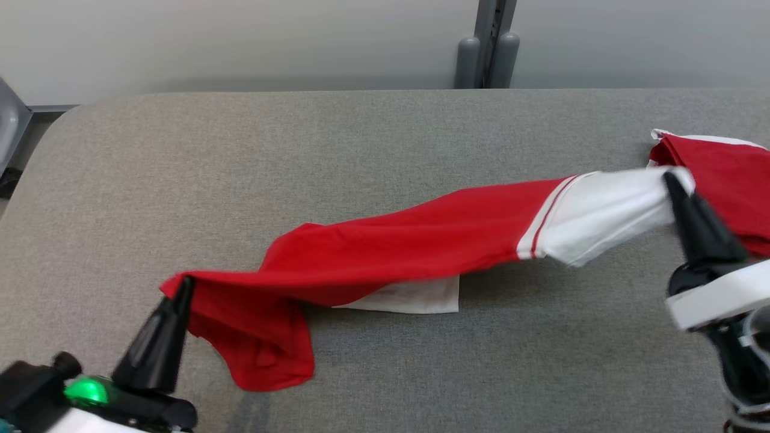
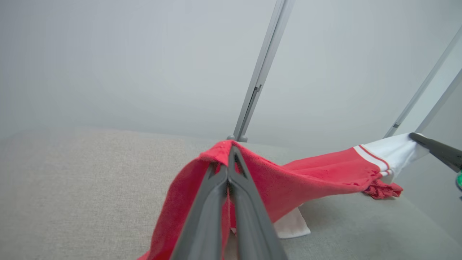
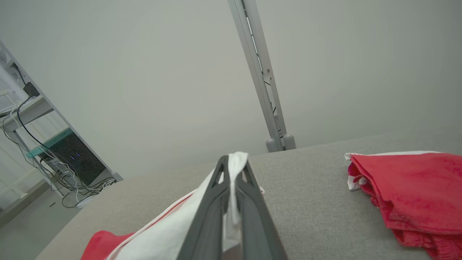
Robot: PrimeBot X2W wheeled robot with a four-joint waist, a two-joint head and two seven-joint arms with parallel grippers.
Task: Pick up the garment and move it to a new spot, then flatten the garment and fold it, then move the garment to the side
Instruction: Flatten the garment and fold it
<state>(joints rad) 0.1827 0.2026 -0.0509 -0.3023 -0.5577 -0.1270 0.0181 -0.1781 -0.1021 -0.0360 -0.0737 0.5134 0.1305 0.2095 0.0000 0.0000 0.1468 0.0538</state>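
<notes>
Both arms are on it! The left end effector (image 1: 185, 284) is clenched on a red corner of the red and white cloth garment (image 1: 421, 240), its fingers pressed together with fabric bunched over their tips, plain to see in the left wrist view. On the other side, the right end effector (image 1: 669, 179) is pinched on the white end of the same garment. White cloth is squeezed between its two dark fingers and pokes out above the tips.

Between the two grips the garment hangs in a twisted, sagging band, raised off the grey woven fabric surface (image 1: 361, 132). Just beside the left end effector a loose red fold droops down and rests on the surface. Below the middle of the band a white piece lies flat against it.

To the right of the right end effector, apart from its fingers, sits a red folded cloth with a white edge (image 3: 408, 187); whether it joins the garment, I can't tell. Beyond both end effectors a grey metal post (image 1: 490, 42) stands against the pale wall (image 1: 240, 42).
</notes>
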